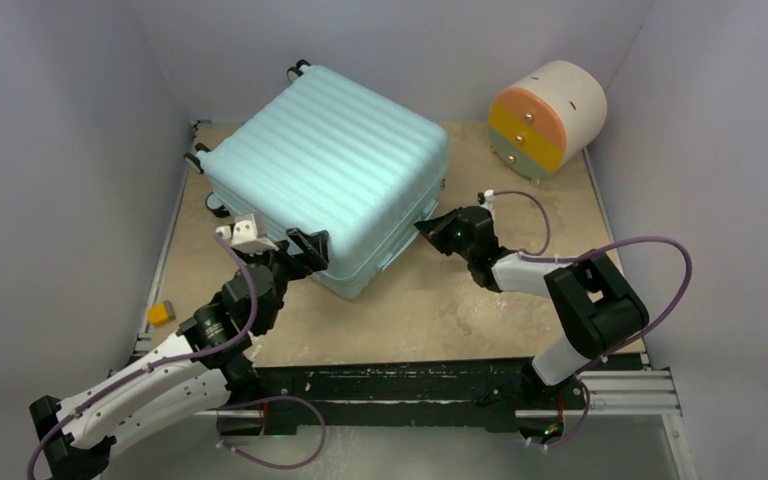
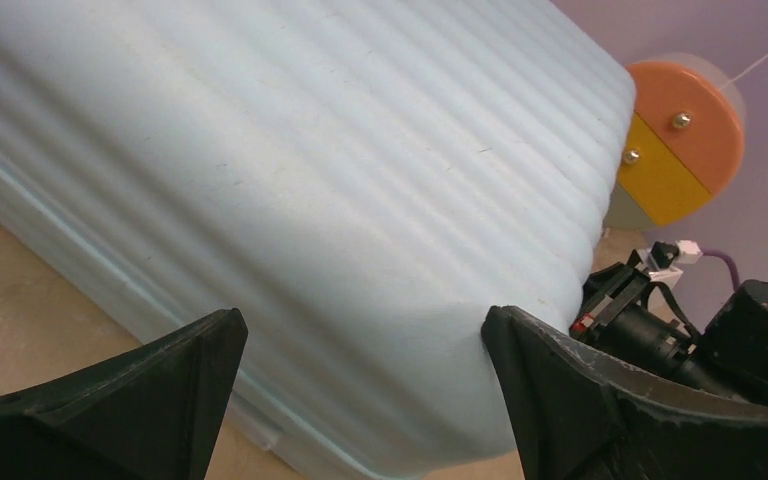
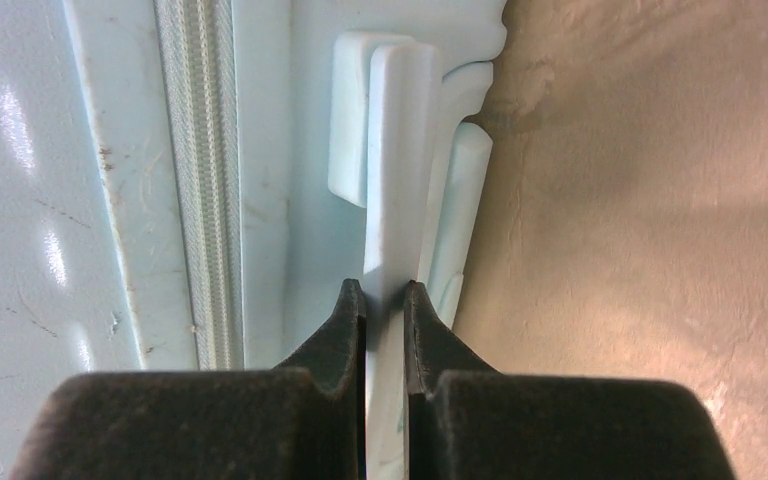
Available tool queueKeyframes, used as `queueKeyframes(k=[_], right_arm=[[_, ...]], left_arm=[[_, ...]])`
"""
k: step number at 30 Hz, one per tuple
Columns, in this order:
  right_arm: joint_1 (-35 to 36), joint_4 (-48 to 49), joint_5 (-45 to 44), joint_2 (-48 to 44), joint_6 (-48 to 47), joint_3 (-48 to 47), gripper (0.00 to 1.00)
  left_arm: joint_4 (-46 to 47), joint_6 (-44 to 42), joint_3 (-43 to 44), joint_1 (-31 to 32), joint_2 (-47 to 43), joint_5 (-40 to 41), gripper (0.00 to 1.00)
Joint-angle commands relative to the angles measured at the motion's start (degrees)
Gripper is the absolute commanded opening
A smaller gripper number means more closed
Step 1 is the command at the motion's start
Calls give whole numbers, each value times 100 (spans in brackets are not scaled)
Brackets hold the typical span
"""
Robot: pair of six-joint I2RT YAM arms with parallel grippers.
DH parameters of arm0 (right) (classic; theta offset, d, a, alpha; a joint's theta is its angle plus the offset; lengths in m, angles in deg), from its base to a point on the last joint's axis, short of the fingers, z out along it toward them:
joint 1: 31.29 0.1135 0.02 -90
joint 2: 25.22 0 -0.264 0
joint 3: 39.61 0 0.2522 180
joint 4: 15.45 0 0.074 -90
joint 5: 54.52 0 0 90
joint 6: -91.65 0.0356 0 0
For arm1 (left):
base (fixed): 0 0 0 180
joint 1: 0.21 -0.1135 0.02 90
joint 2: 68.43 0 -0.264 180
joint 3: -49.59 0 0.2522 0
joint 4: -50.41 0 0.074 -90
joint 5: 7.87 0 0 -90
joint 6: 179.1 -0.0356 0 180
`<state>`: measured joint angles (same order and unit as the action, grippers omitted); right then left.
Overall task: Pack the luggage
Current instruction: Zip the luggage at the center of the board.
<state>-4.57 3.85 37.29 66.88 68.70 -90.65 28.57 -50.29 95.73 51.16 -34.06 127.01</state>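
Grey walls (image 1: 60, 150) box in a mottled beige table (image 1: 440, 310). Closed luggage (image 1: 330, 170) lies centre, drawers (image 1: 545, 118) at two o'clock. Right gripper (image 3: 384, 300) pinches the luggage's handle (image 3: 397, 150); left gripper (image 2: 360, 325) gapes wide at its seven o'clock corner.

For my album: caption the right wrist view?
Right gripper pinching the slim handle of the pale teal hard-shell suitcase, beside its zipper.

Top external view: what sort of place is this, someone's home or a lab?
Probably a robot lab test cell: plain grey panel walls enclose the beige tabletop, and two robot arms on a black metal rail work on a pale teal ribbed hard-shell suitcase.
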Motion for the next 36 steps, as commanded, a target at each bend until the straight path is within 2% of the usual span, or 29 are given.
queueKeyframes(k=[1,7,10,14,18,21,23,24,25,27,29,32,36], right_arm=[[684,-1018,-168,-93,816,834,0],[1797,-1210,-967,-47,1628,484,0],[2290,-1238,-1546,-176,1986,456,0],[2531,-1372,-1927,-366,1954,485,0],[2548,-1239,-1835,-411,1793,670,0],[2546,-1242,-1762,-647,1435,872,1],[2541,-1386,-1699,-1076,1123,1063,18],[2536,-1423,-1771,-1297,954,1184,32],[2518,-1495,-1850,-1567,729,1322,42],[2438,-1601,-1939,-2019,221,1467,58],[2254,-1828,-1892,-2362,-286,1512,63],[1913,-2375,-1955,-2886,-940,1427,66],[1395,-2866,-2125,-3729,-1902,1354,67]], left_arm=[[863,-553,99,-19,-118,-672,99],[-400,-136,662,-3,44,-1778,100],[-705,294,670,306,81,-2116,100],[-788,900,669,1742,408,-1232,100],[-947,1435,1182,3153,1558,363,100],[-1330,2072,1615,3417,2366,932,100],[-1345,2254,1686,3410,2661,1049,100],[-1273,2307,1680,3391,2738,1072,100],[-1186,2355,1676,3331,2806,1026,100],[-945,2388,1661,3118,2931,787,100],[-762,2587,1666,2744,3097,414,100],[-778,3158,1761,2393,3395,-53,100],[-1326,4869,1938,2386,3772,132,100]])
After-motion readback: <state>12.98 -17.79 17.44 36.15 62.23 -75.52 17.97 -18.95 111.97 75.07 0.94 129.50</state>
